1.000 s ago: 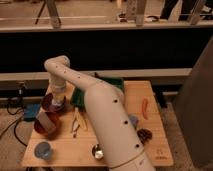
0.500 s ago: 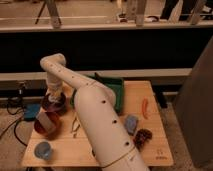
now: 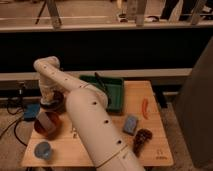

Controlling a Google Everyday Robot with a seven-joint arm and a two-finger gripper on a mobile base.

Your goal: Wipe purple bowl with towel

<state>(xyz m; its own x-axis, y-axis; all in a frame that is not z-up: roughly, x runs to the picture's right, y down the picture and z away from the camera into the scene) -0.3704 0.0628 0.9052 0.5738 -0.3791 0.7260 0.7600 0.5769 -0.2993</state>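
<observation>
My gripper [image 3: 48, 103] hangs at the end of the white arm, which bends at the elbow [image 3: 47, 65] and points down at the table's left side. It sits in or just over a dark, purplish bowl [image 3: 59, 100]; I cannot tell whether it touches the bowl. Right in front of that stands a reddish-brown bowl [image 3: 47, 126] with a pale, pinkish-grey piece in it that may be the towel [image 3: 48, 119]. The arm hides whatever the gripper holds.
The wooden table [image 3: 155, 150] also bears a green tray [image 3: 112, 92] at the back, a blue block [image 3: 31, 111] at the left edge and a light-blue cup [image 3: 42, 149] at the front left. A blue sponge [image 3: 131, 124], a red-orange strip [image 3: 145, 107] and a brown object [image 3: 141, 140] lie to the right.
The arm's elbow and wrist have shifted slightly to the left, and the gripper now sits a little lower over the dark bowl. The objects on the table have not moved.
</observation>
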